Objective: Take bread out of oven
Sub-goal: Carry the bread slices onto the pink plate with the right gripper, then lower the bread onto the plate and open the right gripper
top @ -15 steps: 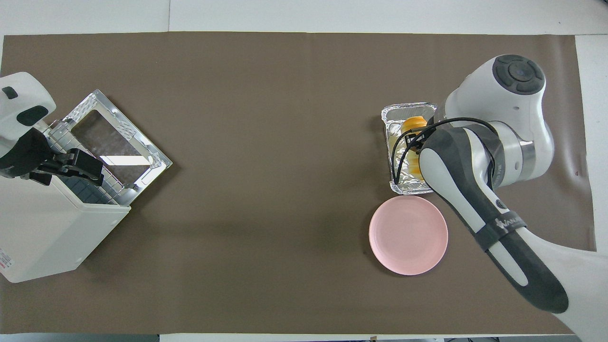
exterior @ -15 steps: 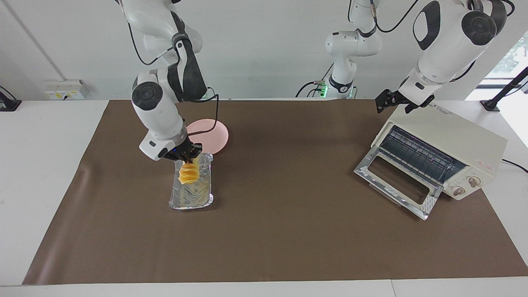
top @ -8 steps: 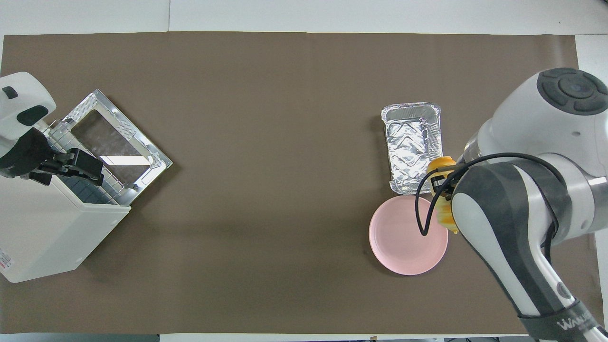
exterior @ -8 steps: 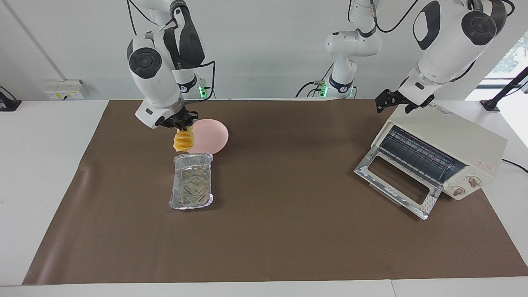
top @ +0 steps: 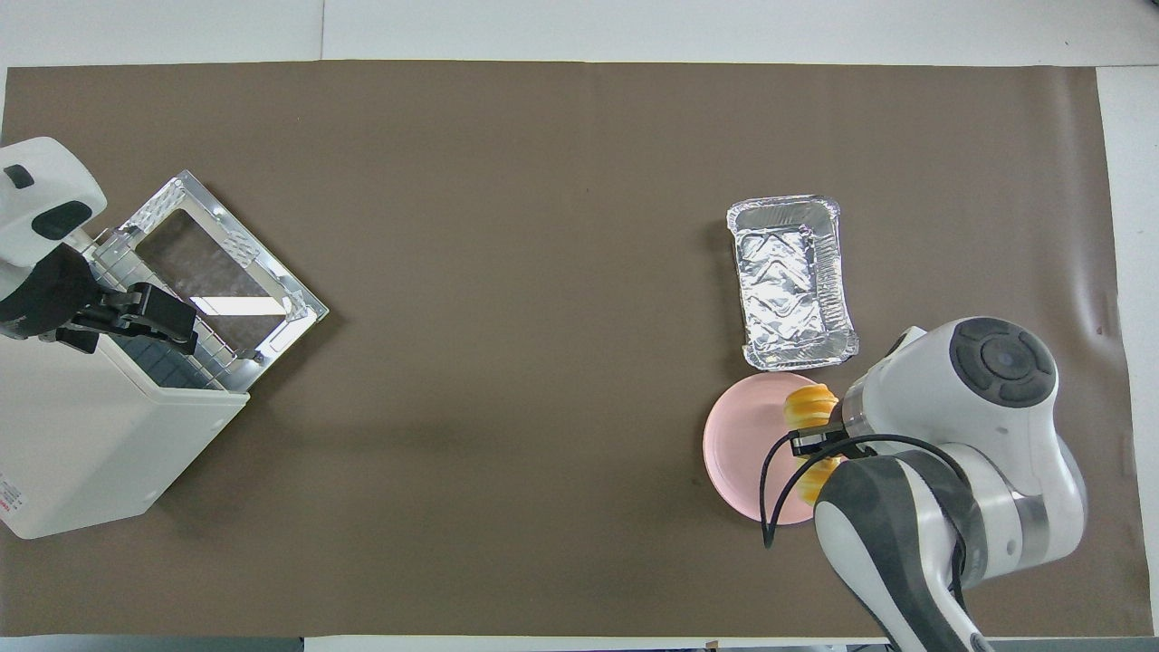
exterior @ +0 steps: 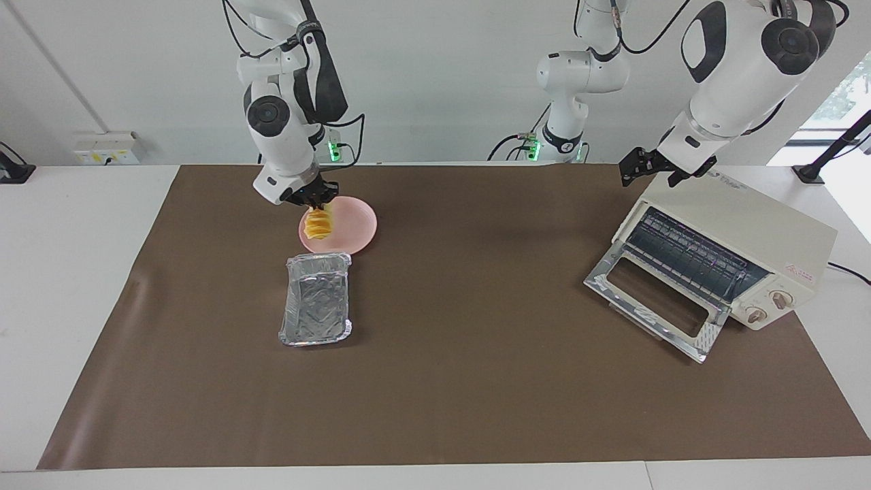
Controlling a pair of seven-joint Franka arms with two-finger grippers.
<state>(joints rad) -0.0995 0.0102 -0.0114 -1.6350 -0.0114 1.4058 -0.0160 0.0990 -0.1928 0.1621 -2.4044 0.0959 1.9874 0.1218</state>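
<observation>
Golden-yellow bread [exterior: 318, 224]: facing view, held long axis about level in right gripper [exterior: 312, 202], fingers clamped around its middle, over pink plate [exterior: 354, 224]; plate contact unclear. Left gripper [exterior: 641, 168] waits over oven [exterior: 742, 235]; fingers open. Foil tray [exterior: 316, 308] empty. Overhead view: the arm's wrist hides much of the loaf [top: 809, 405]; oven door [top: 217, 273] down.

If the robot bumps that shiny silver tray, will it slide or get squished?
The foil tray looks empty and thin, so it is probably light and would slide on the brown mat. Its walls are crinkled already, so a squeeze would likely dent it.
</observation>
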